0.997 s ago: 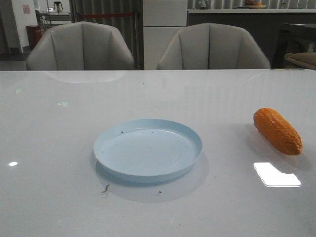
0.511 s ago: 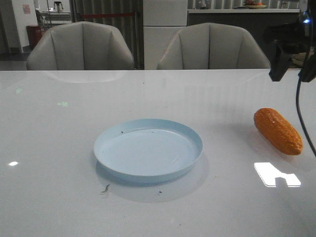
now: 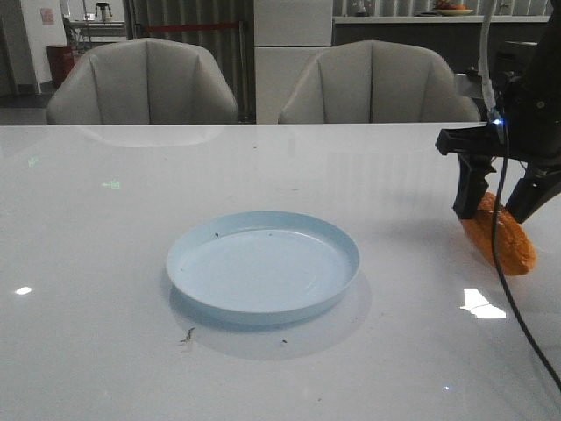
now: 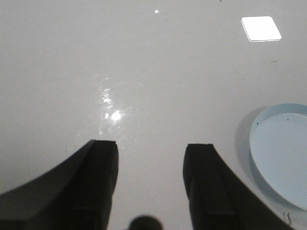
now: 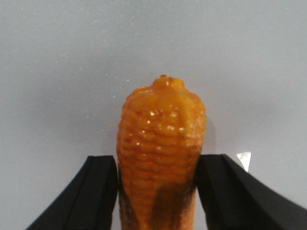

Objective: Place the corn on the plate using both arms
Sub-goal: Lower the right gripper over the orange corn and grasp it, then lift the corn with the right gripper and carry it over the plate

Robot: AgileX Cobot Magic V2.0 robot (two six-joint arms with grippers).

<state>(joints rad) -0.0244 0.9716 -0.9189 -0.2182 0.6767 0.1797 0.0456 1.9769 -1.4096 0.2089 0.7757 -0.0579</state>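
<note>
The orange corn (image 3: 519,248) lies on the white table at the far right, its tapered end pointing away in the right wrist view. My right gripper (image 3: 491,213) has come down over it and stands open, one black finger on each side of the cob (image 5: 160,129), close to its flanks. Whether the pads touch it I cannot tell. The pale blue plate (image 3: 263,272) sits empty at the table's middle. My left gripper (image 4: 150,148) is open above bare table, with the plate's rim (image 4: 283,153) off to one side; this gripper does not show in the front view.
Two grey chairs (image 3: 145,83) (image 3: 377,83) stand behind the table's far edge. A bright light patch (image 3: 482,304) reflects off the table just in front of the corn. A few dark specks (image 3: 188,336) lie in front of the plate.
The right arm has dropped from high at the right edge down onto the corn, its fingers now straddling it. The corn and plate have not moved.
</note>
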